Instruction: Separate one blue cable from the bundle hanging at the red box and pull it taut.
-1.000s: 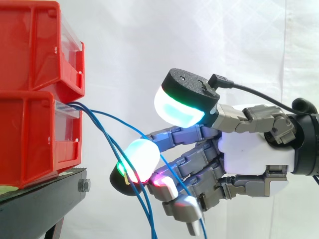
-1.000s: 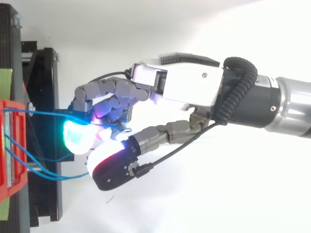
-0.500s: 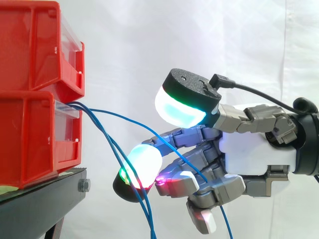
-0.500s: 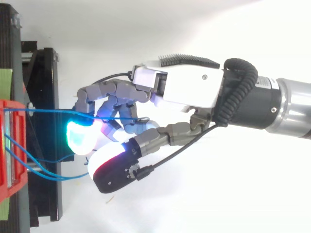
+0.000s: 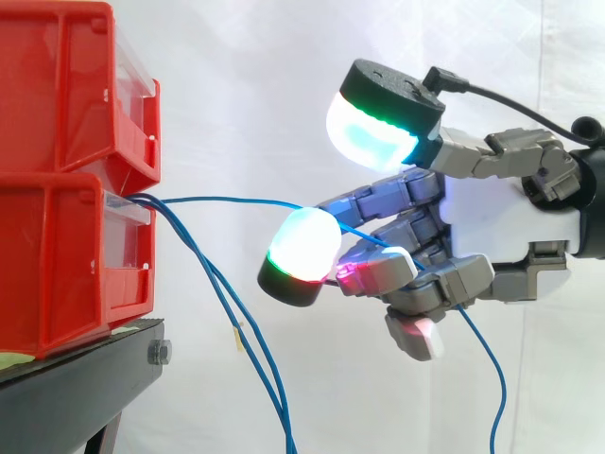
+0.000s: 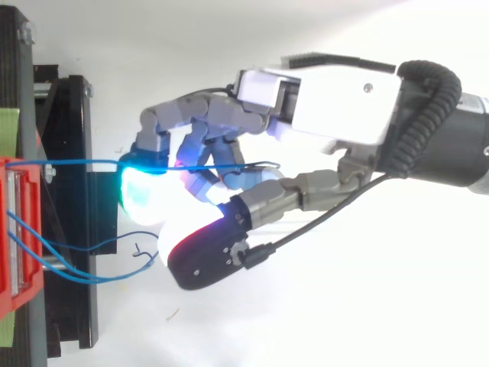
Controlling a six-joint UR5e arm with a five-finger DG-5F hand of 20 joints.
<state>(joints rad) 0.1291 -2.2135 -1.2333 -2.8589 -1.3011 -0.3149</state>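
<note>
White curtain (image 5: 284, 76) behind, red bins (image 5: 57, 255) stacked on black stand (image 5: 76, 388). Robot hand (image 5: 501, 227) has fingers (image 5: 378, 200) curled round one blue cable (image 5: 227, 200), running near level from the lower one; other strands (image 5: 269, 378) hang below. Best pull straight away from bins, grip firm, stop once taut

No text, number, label or sign can be read in the side view or the top view. The red bins (image 5: 57, 236), the black stand (image 5: 76, 378), the blue cable (image 5: 236, 200) and the robot hand (image 5: 501, 222) carry no legible print.
</note>
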